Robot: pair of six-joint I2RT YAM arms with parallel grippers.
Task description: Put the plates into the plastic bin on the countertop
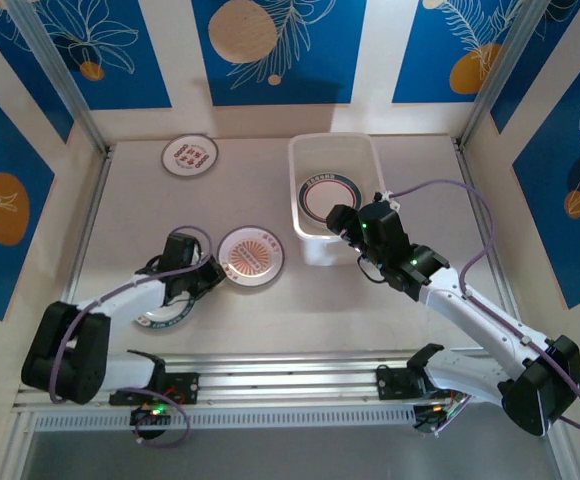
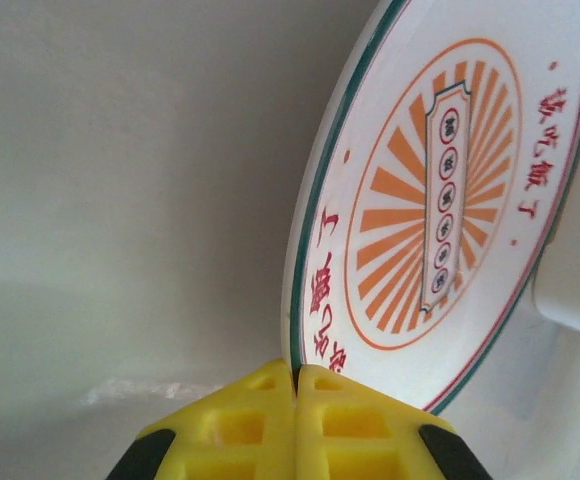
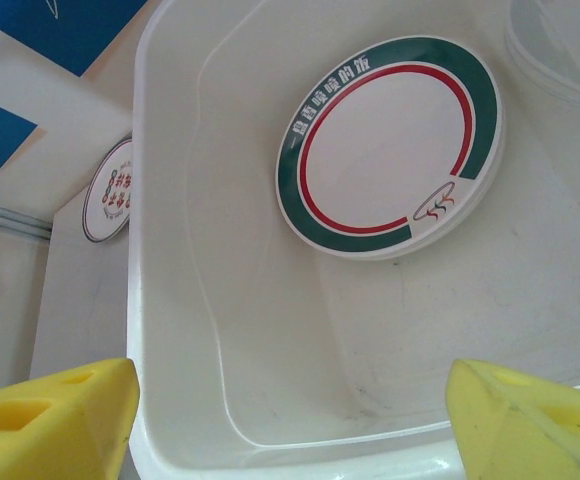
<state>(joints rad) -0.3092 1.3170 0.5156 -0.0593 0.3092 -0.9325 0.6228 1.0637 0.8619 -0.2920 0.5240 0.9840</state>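
My left gripper [image 1: 213, 272] [image 2: 297, 378] is shut on the near-left rim of an orange sunburst plate [image 1: 253, 254] [image 2: 440, 200], which stands tilted against the countertop [image 1: 250, 330]. The plastic bin [image 1: 293, 180] [image 3: 220, 260] sits at the back centre-right and holds a plate with a green and red rim [image 1: 328, 198] [image 3: 390, 145]. Over the bin's near end hangs my right gripper [image 1: 343, 222] [image 3: 290, 430], open, with nothing between its yellow fingers [image 3: 55, 420]. A red-patterned plate [image 1: 190, 156] [image 3: 108, 190] lies at the back left. Another plate [image 1: 165, 318] lies partly hidden under my left arm.
Cream walls with blue panels close in the back and both sides. An aluminium rail [image 1: 290, 380] runs along the near edge by the arm bases. A purple cable [image 1: 470, 200] loops beside the right arm, to the right of the bin.
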